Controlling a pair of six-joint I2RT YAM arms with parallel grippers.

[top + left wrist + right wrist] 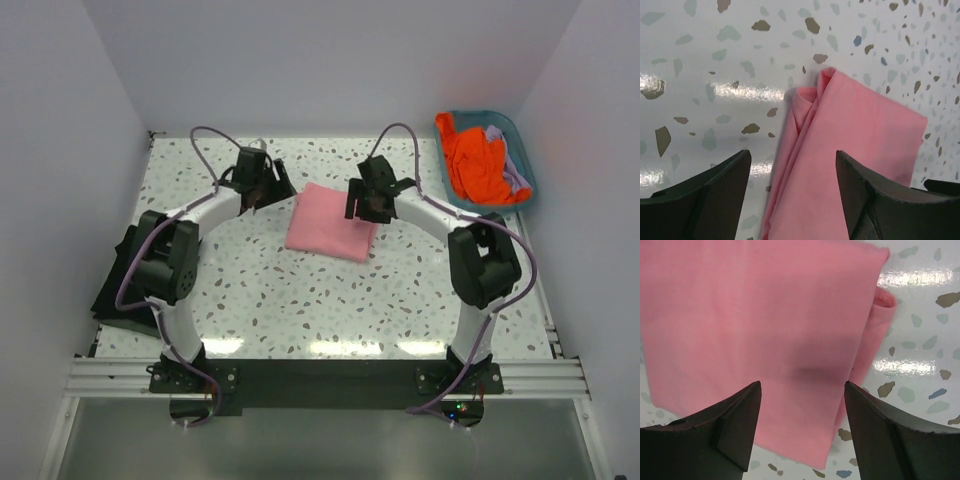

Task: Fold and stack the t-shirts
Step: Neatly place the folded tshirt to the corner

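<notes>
white walls (330, 60), glossy terrazzo table (300, 310); pink tee (333, 222) folded; left gripper (792, 162), right gripper (802, 387) spread.

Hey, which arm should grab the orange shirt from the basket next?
Probably the right. The teal basket with the orange shirt sits at the far right, on the right gripper's side, and its jaws are open and empty. The left gripper would have to cross over the folded pink shirt.

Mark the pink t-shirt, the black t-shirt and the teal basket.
pink t-shirt (330, 222): top view, middle of the folded cloth.
black t-shirt (108, 298): top view, its outer left part.
teal basket (476, 113): top view, far rim.
</notes>
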